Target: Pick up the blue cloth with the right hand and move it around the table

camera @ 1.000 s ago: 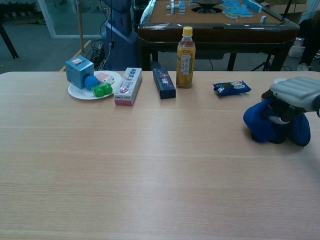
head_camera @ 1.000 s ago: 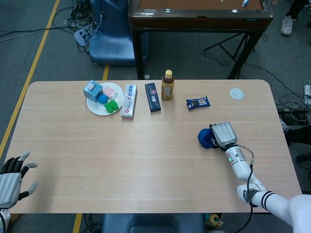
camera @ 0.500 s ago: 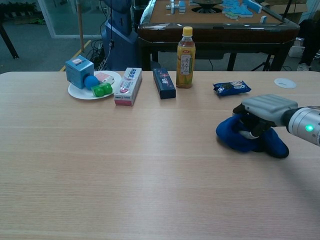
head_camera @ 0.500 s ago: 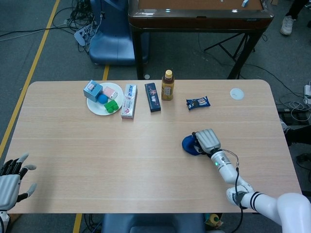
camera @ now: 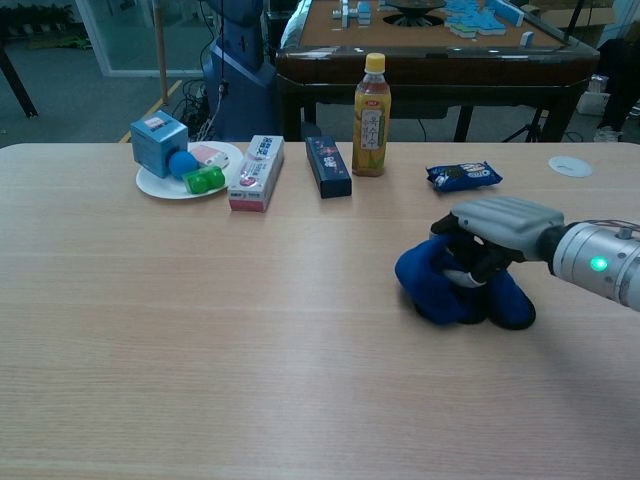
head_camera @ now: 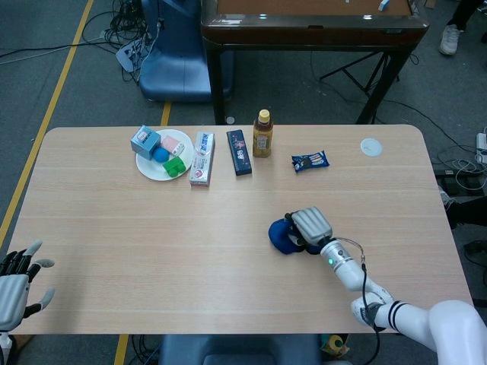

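Table (head_camera: 114, 220) wide, wooden. Right hand (head_camera: 310, 226) palm down near table middle, fingers curled in and clamped on blue cloth (head_camera: 283, 237). Cloth bunched under hand and on its left side, resting on table (green light shows on wrist). Left hand (head_camera: 17, 277) at table's near-left corner, fingers apart, holding nothing.

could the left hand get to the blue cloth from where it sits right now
Probably not easily: the left hand sits open at the table's near left corner, while the blue cloth lies far across, right of centre, already gripped by the right hand.
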Controlling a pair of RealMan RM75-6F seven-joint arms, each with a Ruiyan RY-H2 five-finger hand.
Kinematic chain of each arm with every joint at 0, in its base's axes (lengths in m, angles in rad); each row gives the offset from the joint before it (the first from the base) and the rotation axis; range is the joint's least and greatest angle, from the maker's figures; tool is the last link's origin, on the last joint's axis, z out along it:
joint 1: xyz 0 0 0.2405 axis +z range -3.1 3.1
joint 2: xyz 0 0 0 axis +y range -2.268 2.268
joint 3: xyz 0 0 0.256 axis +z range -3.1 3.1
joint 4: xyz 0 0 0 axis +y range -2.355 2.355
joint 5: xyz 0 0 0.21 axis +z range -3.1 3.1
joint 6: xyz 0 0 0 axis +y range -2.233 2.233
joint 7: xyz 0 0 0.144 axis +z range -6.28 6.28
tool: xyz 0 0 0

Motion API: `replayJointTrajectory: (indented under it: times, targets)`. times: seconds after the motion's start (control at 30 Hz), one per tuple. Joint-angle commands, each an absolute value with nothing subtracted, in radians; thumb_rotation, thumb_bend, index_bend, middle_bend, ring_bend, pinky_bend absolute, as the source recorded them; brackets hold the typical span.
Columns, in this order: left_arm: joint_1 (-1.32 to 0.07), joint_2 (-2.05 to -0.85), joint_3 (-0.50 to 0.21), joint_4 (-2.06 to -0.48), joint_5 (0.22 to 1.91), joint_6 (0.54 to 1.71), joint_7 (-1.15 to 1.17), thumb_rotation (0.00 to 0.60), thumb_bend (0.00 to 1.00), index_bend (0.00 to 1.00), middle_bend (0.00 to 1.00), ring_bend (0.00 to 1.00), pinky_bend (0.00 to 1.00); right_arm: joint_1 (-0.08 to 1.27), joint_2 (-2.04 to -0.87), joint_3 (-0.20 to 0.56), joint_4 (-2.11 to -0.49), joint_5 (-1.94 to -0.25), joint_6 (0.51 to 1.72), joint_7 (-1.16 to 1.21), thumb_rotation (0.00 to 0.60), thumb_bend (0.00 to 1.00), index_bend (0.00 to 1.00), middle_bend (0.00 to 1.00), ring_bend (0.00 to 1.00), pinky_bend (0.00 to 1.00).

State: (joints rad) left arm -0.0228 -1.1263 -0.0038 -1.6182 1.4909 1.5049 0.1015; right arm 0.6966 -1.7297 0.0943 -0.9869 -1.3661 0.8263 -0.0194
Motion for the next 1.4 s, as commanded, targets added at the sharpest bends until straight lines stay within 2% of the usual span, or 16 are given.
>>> replayJointTrajectory:
  times: [0.03, 0.27, 0.47, 1.17, 1.4]
  targets:
    - [-0.023, -1.127, -0.003, -1.618, 1.491, 1.504, 0.101, 0.600, 0.26, 0.35, 0.07, 0.11, 0.06, 0.696, -1.740, 0.099, -0.918, -1.351, 0.815, -0.006, 0.600, 0.68, 0.76, 0.62, 0.57, 0.71]
    - [-0.024, -1.128, -0.002, -1.616, 1.494, 1.502, 0.098, 0.600, 0.26, 0.35, 0.07, 0.11, 0.06, 0.680, -1.737, 0.101, -0.816, -1.329, 0.795, 0.016, 0.600, 0.68, 0.76, 0.62, 0.57, 0.71]
    - [-0.025, -1.129, -0.002, -1.613, 1.494, 1.499, 0.094, 0.600, 0.26, 0.35, 0.07, 0.11, 0.06, 0.661, -1.716, 0.100, -0.790, -1.324, 0.796, 0.033, 0.600, 0.68, 0.76, 0.62, 0.57, 0.71]
    - [-0.016, -1.115, 0.001, -1.622, 1.492, 1.505, 0.085, 0.600, 0.26, 0.36, 0.07, 0.11, 0.06, 0.666, -1.707, 0.042, -1.019, -1.460, 0.874, 0.116, 0.600, 0.68, 0.77, 0.63, 0.57, 0.71]
    - [-0.016, -1.114, 0.002, -1.621, 1.496, 1.504, 0.084, 0.600, 0.26, 0.36, 0.07, 0.11, 0.06, 0.661, -1.705, 0.053, -0.978, -1.430, 0.859, 0.113, 0.600, 0.68, 0.77, 0.63, 0.58, 0.71]
